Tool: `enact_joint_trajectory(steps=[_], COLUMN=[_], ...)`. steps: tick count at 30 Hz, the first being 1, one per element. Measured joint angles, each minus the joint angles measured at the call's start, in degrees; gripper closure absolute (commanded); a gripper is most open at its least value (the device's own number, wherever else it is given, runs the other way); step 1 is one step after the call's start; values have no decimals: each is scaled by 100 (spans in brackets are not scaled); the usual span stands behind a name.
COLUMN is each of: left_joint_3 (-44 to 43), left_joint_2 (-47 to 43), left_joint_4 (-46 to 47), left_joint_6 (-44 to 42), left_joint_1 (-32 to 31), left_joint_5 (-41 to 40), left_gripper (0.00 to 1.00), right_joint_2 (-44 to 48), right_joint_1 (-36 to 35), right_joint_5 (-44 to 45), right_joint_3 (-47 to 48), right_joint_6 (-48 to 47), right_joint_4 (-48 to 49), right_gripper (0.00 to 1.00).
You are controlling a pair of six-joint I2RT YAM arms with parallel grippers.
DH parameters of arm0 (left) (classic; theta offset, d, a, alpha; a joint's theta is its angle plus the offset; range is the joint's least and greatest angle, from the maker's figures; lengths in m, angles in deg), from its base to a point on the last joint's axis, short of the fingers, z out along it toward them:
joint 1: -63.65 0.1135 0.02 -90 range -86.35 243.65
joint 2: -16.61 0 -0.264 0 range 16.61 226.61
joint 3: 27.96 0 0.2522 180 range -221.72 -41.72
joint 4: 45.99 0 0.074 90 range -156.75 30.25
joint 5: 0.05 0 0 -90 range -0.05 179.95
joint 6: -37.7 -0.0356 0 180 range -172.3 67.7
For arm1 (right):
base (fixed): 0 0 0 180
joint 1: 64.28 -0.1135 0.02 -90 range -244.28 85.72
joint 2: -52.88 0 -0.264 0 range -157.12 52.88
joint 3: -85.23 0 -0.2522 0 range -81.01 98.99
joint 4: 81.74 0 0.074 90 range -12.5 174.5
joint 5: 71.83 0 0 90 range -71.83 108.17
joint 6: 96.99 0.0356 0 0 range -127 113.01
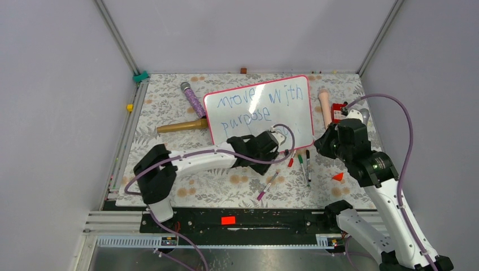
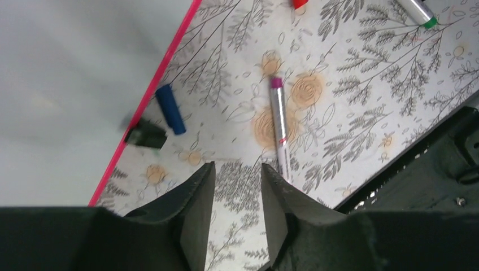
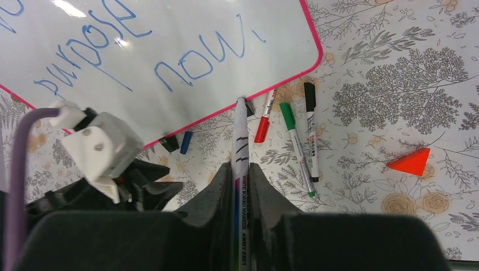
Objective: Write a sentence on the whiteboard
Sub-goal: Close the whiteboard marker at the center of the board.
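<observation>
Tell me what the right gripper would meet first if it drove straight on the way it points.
Probably the whiteboard: the marker clamped in the right gripper aims at its pink rim below "now"; height above it is unclear.

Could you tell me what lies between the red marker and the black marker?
A green marker lies there, shown in the right wrist view.

Left fingers (image 2: 195, 214) apart, right fingers (image 3: 217, 209) tight
</observation>
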Motion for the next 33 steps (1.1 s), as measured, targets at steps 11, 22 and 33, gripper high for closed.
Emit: enact_joint_trajectory(steps=[11,22,33], left_joint_3=[-490,-885,-984], left_joint_2=[894,1410,1637], left_joint_4=[31,-31,-118], left_joint_6=[-7,24,140], left_joint_1=[-136,-98,184], left_joint_5=[-509,-826,-807], left_gripper=[41,40,42], right_joint_2=[70,219,107], right_joint_1=[0,0,0], right_joint_5=[-24,11,151], right_joint_3=[0,4,208], right_joint_6=[-210,-343,-540], right_joint_4=[-125,-343,-431], right_gripper=[100,100,100])
